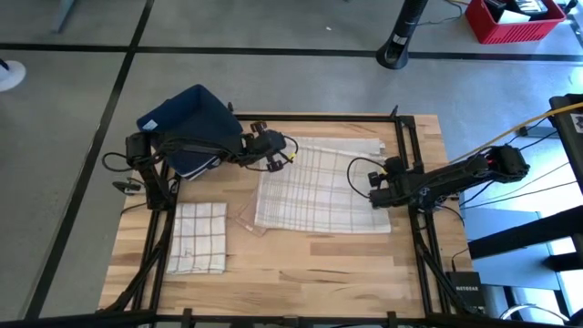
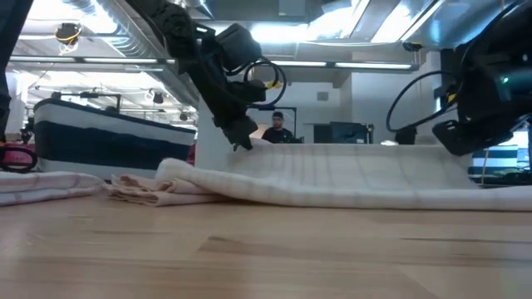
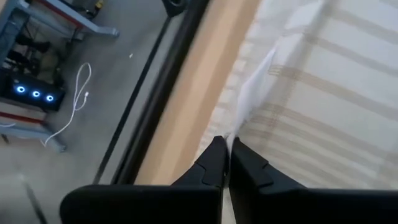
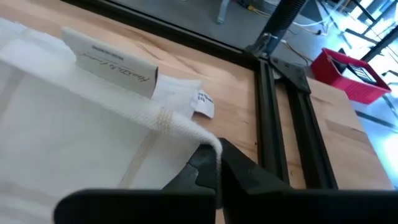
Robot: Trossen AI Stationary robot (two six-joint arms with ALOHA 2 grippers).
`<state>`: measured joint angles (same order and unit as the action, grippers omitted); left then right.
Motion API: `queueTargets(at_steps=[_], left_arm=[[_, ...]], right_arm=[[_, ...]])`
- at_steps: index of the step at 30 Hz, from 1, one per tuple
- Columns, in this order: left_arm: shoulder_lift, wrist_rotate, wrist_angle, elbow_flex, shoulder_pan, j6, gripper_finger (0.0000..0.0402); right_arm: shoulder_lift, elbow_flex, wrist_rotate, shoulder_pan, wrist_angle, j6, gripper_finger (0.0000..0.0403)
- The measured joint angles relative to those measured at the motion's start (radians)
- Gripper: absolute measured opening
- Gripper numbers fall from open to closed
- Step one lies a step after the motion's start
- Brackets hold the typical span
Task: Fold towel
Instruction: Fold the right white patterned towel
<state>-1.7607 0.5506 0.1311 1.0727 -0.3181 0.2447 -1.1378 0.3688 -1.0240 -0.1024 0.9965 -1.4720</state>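
A white towel with thin checked stripes lies spread on the middle of the wooden table, its near side folded over in the low view. My left gripper is shut at the towel's far left edge, also in the low view. My right gripper is shut at the towel's right edge. A cardboard label and a small tag sit near the towel's far right corner. My left gripper pinches the towel's left edge between its two fingers, slanting down from above. The pinched edge is raised a little off the table; the towel is also raised between my two grippers. My right gripper pinches a bunched, hemmed edge on the towel's right side, close to the tagged corner, between its two fingers. The edge rises into the fingers while the cloth behind it rests on the table.
A second checked towel, folded, lies near the table's left near corner. A dark blue bin stands at the far left. Black frame rails run along the table's sides. Bare wood lies along the near edge.
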Motion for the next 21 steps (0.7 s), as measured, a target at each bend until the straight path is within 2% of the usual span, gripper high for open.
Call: queueTargets(at_steps=[5,11,17,21], left_arm=[[-0.024,-0.021,-0.122,-0.002,-0.031,-0.002,0.0001],[-0.059,-0.032,-0.189,-0.002,-0.063,-0.003,0.0001],[-0.074,-0.013,-0.195,-0.004,-0.104,-0.059,0.0012],[-0.074,-0.016,-0.189,-0.004,-0.134,-0.129,0.0062]], right_arm=[[0.000,-0.017,-0.019,0.057,-0.046,0.042,0.0003],[-0.001,-0.017,-0.062,0.141,-0.087,0.076,0.0014],[-0.006,-0.018,-0.076,0.231,-0.192,0.172,0.0069],[-0.005,-0.018,-0.046,0.287,-0.249,0.256,0.0118]])
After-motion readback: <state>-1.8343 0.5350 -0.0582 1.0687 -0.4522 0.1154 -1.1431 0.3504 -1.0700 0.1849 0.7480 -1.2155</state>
